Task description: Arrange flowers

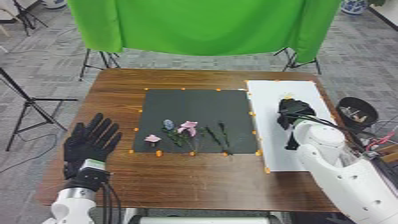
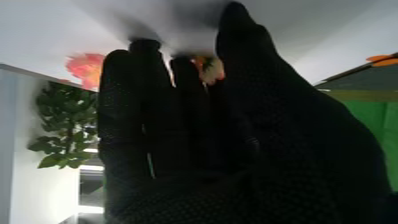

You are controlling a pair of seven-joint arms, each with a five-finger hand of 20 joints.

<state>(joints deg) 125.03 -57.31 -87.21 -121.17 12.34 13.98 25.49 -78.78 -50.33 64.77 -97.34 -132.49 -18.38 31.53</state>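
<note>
My right hand [image 1: 296, 107] is over the white sheet at the right of the table in the head view, by a small yellow flower [image 1: 288, 96]. In the right wrist view, that hand [image 2: 178, 130] has long, fairly straight fingers with the thumb alongside; a pale orange flower [image 2: 211, 69] peeks out behind them. A pink flower [image 2: 85, 69] and leafy greenery [image 2: 64, 122] lie beyond the fingers. My left hand [image 1: 91, 140] is at the table's left side, open. On the dark mat are a blue flower [image 1: 168, 125], pink flowers [image 1: 188, 128] and green stems [image 1: 225, 136].
The dark mat [image 1: 187, 105] covers the middle of the wooden table [image 1: 200, 182], beside the white sheet [image 1: 266, 95]. Orange marks line their edges. Off the table's right side stands a black bin [image 1: 357, 111] with things inside. A green cloth [image 1: 204, 25] hangs behind.
</note>
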